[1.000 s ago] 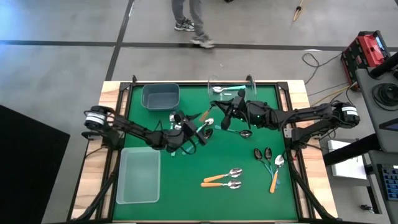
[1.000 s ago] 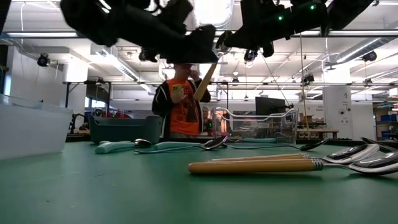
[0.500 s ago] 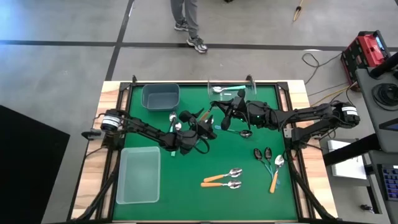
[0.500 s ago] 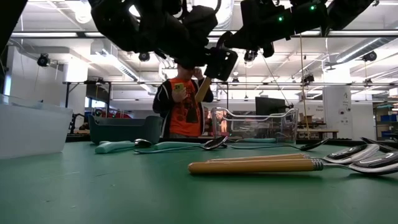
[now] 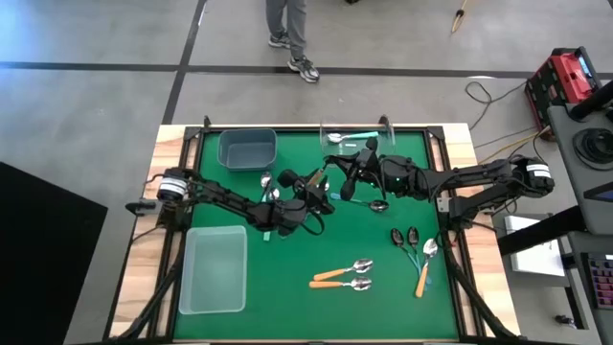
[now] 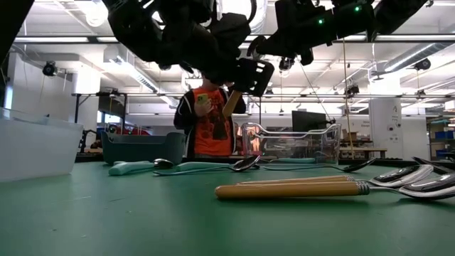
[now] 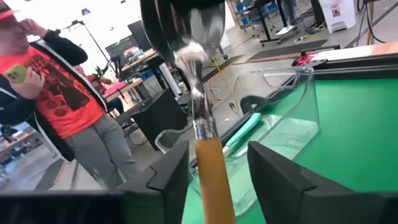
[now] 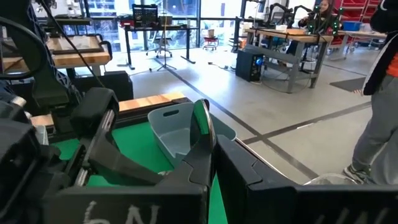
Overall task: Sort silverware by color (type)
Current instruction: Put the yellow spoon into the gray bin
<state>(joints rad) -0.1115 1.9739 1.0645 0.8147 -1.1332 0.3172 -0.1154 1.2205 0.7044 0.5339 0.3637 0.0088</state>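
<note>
An orange-handled spoon [image 5: 313, 180] hangs in the air over the middle of the green table [image 5: 383, 307]. My right gripper [image 5: 331, 174] is shut on it. The orange handle [image 7: 214, 180] slants down between the fingers of my open left gripper [image 7: 217, 152], with a narrow gap beside it. In the low view the handle [image 6: 231, 104] shows below my left gripper [image 6: 250, 75]. Other spoons lie flat on the table: two orange-handled ones [image 5: 342, 273] near the front and a mixed group [image 5: 414, 244] at the right. My right gripper pinches the spoon's silver bowl [image 8: 205, 124] between its two fingers, seen edge-on in its wrist view. The fingers come level from the table's right. The spoon is lifted clear, its bowl [image 7: 208, 28] up and its handle slanting down toward my left gripper.
A grey-blue bin [image 5: 247, 149] stands at the far left and a clear bin [image 5: 213, 268] at the near left. A clear container [image 5: 356, 129] at the far edge holds a teal-handled spoon [image 5: 350, 136]. More spoons [image 5: 369, 203] lie under the arms. A person [image 6: 210, 121] stands beyond the table.
My left gripper has moved toward the table's right, up to the spoon hanging from my right gripper, and has rolled a little; the handle now stands between its fingers. My right gripper and the spoon have kept still.
</note>
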